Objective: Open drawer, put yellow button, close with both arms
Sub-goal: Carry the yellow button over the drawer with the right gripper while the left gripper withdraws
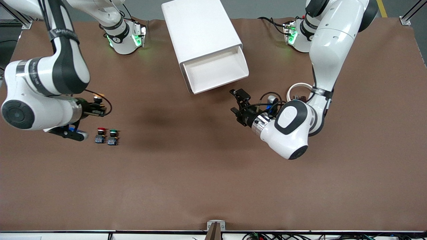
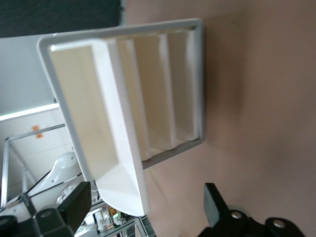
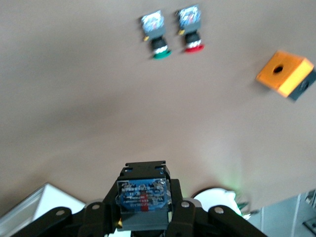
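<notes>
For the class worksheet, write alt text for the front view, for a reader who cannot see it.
A tall white box cabinet lies on a brown table, its uppermost white tray drawer pulled open. The left gripper hangs open before it; the right gripper is shut above red-capped and green-capped push-buttons.

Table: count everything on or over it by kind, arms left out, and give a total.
Push-buttons: 3 (red-capped button, green-capped button, held button in the right gripper, cap yellow)
Orange block: 1
Drawer cabinet: 1
Total: 5
</notes>
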{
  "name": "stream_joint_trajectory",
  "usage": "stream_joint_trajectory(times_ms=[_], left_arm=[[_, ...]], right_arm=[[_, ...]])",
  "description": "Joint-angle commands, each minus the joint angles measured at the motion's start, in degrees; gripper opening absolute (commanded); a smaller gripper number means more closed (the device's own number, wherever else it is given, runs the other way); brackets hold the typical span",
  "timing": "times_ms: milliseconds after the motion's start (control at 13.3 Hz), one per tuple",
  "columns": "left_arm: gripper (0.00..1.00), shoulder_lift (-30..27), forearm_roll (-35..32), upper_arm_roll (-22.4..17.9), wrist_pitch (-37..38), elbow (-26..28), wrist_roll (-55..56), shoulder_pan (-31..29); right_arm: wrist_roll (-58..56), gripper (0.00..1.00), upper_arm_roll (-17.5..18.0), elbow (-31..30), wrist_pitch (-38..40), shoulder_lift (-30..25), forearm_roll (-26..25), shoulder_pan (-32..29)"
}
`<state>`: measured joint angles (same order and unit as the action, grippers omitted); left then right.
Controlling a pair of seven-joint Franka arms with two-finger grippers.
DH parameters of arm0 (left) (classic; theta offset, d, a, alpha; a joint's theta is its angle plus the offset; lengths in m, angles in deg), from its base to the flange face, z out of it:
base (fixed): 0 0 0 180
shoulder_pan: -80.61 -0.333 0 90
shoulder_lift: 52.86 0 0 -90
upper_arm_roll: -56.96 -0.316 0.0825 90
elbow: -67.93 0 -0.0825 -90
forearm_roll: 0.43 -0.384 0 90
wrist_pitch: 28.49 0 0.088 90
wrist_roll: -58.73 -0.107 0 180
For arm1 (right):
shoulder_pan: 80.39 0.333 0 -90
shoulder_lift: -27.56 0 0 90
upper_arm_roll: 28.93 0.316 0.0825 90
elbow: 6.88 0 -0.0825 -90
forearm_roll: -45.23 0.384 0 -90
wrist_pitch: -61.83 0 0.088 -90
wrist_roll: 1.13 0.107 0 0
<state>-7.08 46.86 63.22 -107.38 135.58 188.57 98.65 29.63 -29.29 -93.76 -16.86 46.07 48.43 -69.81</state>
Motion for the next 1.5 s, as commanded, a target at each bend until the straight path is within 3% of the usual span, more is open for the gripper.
stream_joint_trajectory(times_ms=[0, 150, 451, 602, 903, 1128, 1429], left_arm=[[1.00, -3.22, -5.00, -0.29, 0.67, 0.11, -5.98, -3.43], [1.00, -5.68, -13.40, -0.20, 0.76, 0.20, -12.65, -4.68], [1.00, -10.34, -30.90, -0.54, 0.76, 0.37, -27.76, -4.51], [1.00, -12.97, -40.83, 0.15, 0.58, 0.46, -38.21, -4.59], [1.00, -17.20, -44.03, -2.03, 0.23, 0.46, -53.52, -5.47], [1.00, -20.36, -47.72, -1.78, 0.05, 0.98, -68.72, -5.47], [1.00, -24.49, -47.64, -1.69, -0.82, 2.04, -76.21, -5.73]], right_arm=[[12.34, 0.35, -0.42, 0.58, 3.27, -2.59, 5.38, 4.70], [25.68, 0.35, -0.34, 0.58, 3.11, -4.44, 9.53, 10.66], [50.92, 0.35, -0.51, 3.56, 1.27, -5.06, 13.13, 25.69], [60.33, 0.35, -0.42, 3.48, -4.42, -5.06, 14.73, 29.22], [74.35, 0.35, -0.60, 2.60, -15.87, -3.14, 14.03, 35.56], [74.36, 0.35, -0.60, 1.63, -17.02, -1.03, 13.94, 36.26], [74.36, 0.35, -0.69, 1.45, -18.16, 2.22, 12.53, 37.41]])
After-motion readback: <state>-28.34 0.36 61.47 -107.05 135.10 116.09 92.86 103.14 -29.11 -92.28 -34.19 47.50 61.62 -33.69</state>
